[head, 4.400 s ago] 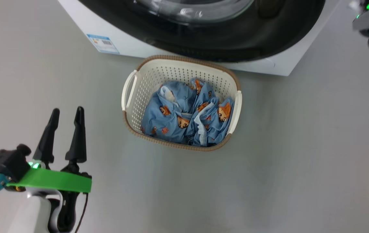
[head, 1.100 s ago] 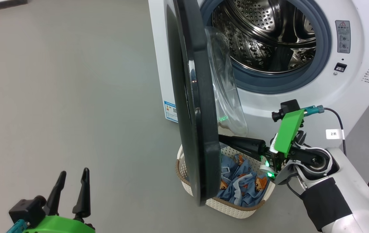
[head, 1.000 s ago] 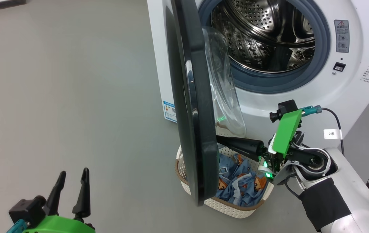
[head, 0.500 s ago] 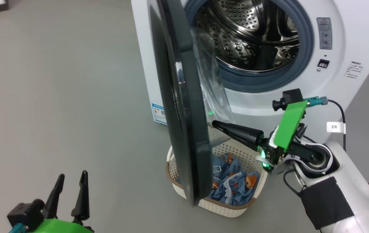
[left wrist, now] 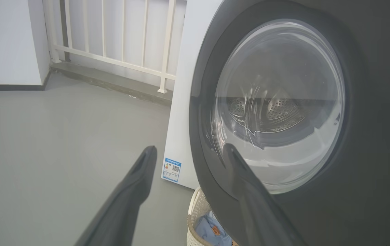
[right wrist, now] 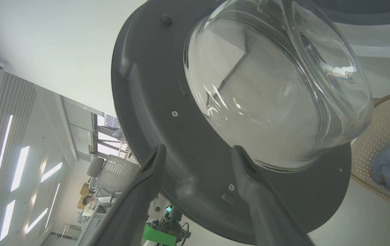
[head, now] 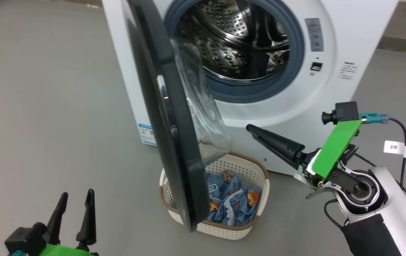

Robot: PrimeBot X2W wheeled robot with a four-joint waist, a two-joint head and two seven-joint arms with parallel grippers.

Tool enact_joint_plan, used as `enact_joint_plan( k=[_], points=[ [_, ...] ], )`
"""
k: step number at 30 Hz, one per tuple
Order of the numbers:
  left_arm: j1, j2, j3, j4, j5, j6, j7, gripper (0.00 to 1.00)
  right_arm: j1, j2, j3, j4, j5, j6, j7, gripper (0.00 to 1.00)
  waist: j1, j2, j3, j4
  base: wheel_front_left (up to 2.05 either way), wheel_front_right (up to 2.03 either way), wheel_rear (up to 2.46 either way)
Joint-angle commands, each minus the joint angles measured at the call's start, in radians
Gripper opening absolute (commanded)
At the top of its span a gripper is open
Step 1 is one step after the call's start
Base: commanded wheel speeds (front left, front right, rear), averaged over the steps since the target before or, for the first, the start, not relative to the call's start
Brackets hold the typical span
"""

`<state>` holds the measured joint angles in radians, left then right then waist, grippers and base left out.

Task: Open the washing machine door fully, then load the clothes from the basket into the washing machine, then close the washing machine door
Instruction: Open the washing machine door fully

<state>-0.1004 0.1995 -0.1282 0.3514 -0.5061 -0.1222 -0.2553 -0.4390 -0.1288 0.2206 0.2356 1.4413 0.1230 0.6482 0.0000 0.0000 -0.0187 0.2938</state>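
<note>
Since the washing machine door [head: 178,142] now stands approx. half open, edge-on above the basket [head: 240,168] w/ the clothes [head: 236,202], right tool [right wrist: 198,150] has backed off: jaws spread, clear of door; left tool [head: 77,193] open, idle. Door likely req. further push.

A white tag [head: 395,146] on a black cable [head: 398,122] reads "2米". The grey sticker [head: 314,34] on the washing machine [head: 331,89] shows a red warning triangle; its blue label [head: 147,134] is illegible.
</note>
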Motion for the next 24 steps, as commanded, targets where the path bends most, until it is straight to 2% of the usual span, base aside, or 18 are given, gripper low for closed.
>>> enact_joint_plan(
  k=[1, 7, 20, 24],
  points=[
    [-0.024, 0.016, 0.039, -0.035, 0.014, -0.002, -0.006, 1.00, 0.002, -0.002, 0.010, -0.058, -0.027, 0.008, -0.037, 1.00, 0.0000, 0.0000, -0.003, -0.041, 0.00, 0.00, 0.00],
    [-0.014, 0.008, 0.061, -0.061, 0.027, -0.004, -0.006, 1.00, 0.033, -0.046, 0.059, -0.144, -0.126, 0.008, -0.168, 1.00, 0.0000, 0.0000, -0.007, -0.101, 0.00, 0.00, 0.00],
    [0.007, 0.000, 0.088, -0.073, 0.047, -0.006, -0.006, 1.00, 0.068, -0.129, 0.136, -0.151, -0.269, 0.008, -0.439, 1.00, 0.0000, 0.0000, -0.011, -0.196, 0.00, 0.00, 0.00],
    [0.013, -0.003, 0.098, -0.078, 0.047, -0.006, -0.006, 1.00, 0.097, -0.154, 0.160, -0.143, -0.336, 0.008, -0.561, 1.00, 0.0000, 0.0000, -0.011, -0.221, 0.00, 0.00, 0.00]
  ],
)
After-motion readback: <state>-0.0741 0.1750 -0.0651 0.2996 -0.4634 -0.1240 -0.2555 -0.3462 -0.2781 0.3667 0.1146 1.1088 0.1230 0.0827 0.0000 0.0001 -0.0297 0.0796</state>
